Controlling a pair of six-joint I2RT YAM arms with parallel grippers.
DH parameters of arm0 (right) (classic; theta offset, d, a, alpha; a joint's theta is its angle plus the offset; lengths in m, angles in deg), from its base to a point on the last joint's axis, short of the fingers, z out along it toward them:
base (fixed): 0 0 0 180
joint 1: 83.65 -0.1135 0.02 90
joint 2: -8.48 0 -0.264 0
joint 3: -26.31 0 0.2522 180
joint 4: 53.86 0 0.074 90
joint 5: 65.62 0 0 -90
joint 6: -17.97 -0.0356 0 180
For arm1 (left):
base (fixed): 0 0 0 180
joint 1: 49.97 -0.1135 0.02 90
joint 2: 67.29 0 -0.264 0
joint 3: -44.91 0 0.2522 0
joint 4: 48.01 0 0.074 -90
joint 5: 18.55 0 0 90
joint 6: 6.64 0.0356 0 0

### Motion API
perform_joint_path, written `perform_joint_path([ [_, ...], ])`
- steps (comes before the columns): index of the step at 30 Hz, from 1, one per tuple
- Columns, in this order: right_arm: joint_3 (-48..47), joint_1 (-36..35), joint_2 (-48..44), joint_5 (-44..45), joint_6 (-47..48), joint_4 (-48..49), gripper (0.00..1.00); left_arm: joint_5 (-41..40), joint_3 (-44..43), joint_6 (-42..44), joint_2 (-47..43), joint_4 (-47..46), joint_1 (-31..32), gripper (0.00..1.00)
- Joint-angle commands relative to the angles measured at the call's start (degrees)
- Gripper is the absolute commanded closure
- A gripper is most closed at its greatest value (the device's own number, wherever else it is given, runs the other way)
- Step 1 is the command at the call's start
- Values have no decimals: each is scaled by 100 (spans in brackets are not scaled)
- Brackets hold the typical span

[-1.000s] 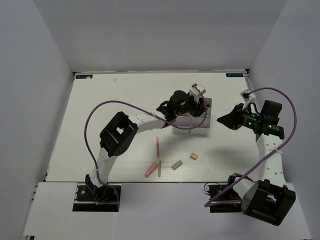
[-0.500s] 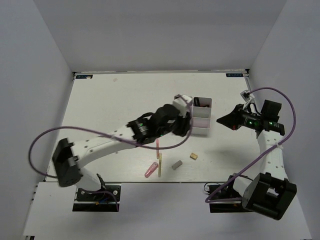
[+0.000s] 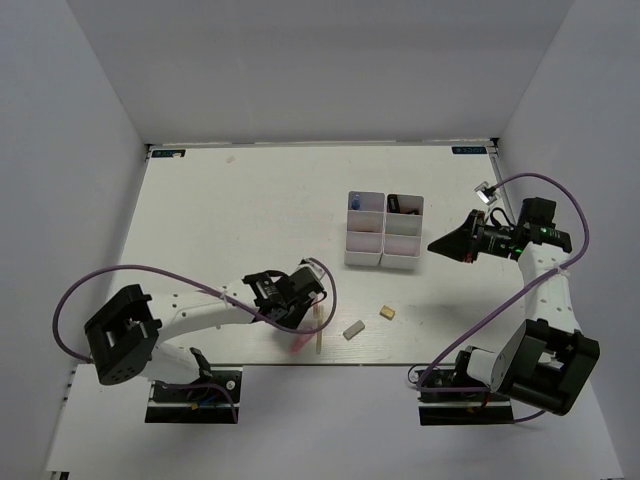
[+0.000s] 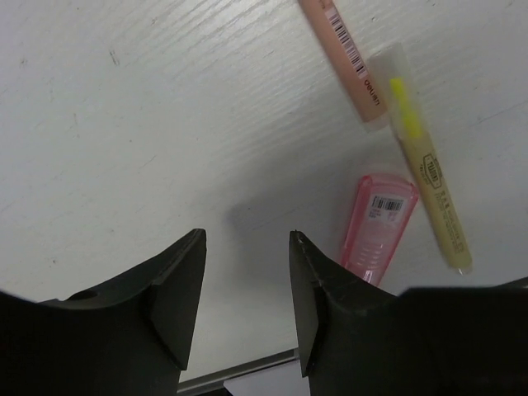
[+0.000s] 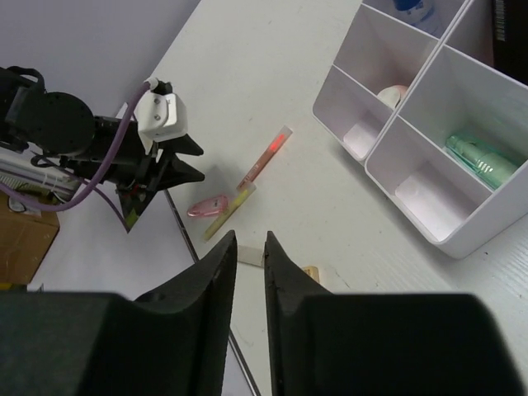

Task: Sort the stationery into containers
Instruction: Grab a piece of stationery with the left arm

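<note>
My left fingers stand apart and empty, low over the desk just beside the pink marker, placed to take it. My right fingers hang slightly apart, empty, near the bins.

You've got a matt white table with fine wood grain showing through the paint. Pink marker is glossy translucent plastic with a paper barcode label, and yellow stick has a clear plastic cap. Containers are smooth white plastic, left gripper matt black.
</note>
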Motion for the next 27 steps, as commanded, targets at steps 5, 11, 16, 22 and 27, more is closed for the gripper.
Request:
perform_joint_path([
  [5,-164,35,7,-97,131,-70,76,383,154,126,-1,-805,-15,43],
  [11,-164,35,112,-114,122,-52,74,955,366,2,-80,-1201,-41,40],
  [16,-164,44,112,-97,140,-70,74,1501,489,-59,-19,-1439,-94,38],
  [22,-164,43,112,-88,131,-69,74,1677,454,-33,51,-1387,-103,38],
  [27,-164,43,112,-79,149,-78,74,1800,533,-112,-176,-1518,-94,38],
])
